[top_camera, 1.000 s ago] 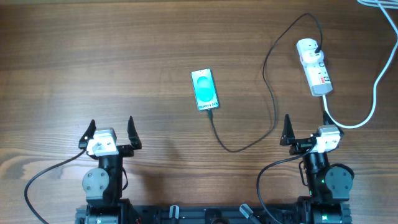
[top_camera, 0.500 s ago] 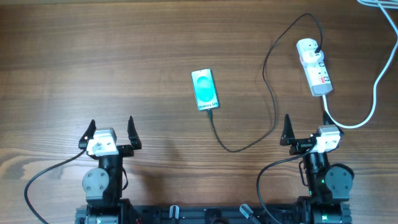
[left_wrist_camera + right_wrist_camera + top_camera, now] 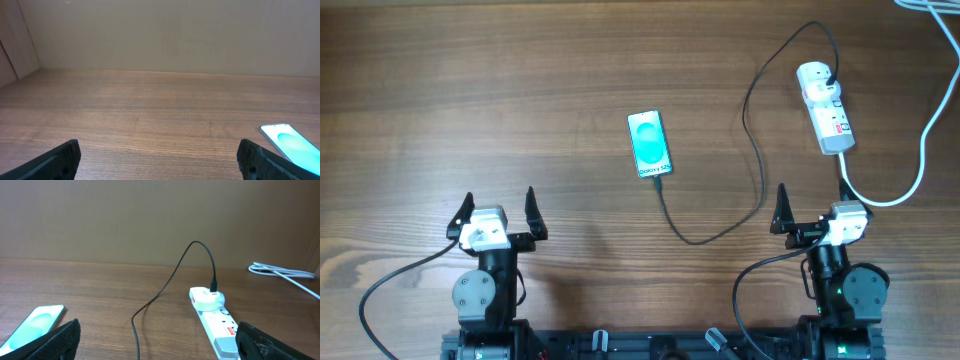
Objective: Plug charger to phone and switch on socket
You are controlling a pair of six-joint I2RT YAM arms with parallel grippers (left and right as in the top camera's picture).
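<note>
The phone (image 3: 649,144) lies face up mid-table, turquoise screen lit; it also shows in the left wrist view (image 3: 292,145) and the right wrist view (image 3: 32,325). The thin black charger cable (image 3: 761,180) runs from a white adapter on the socket strip (image 3: 825,108) in a loop to the phone's near end, where its plug touches the phone. The strip and cable show in the right wrist view (image 3: 220,322), (image 3: 165,287). My left gripper (image 3: 498,212) and right gripper (image 3: 812,208) are open and empty near the front edge, well short of both.
A thick white cord (image 3: 920,150) curves from the strip's near end off toward the back right corner, passing just beyond my right gripper. It shows far right in the right wrist view (image 3: 285,271). A plain wall stands behind the wooden table (image 3: 470,90).
</note>
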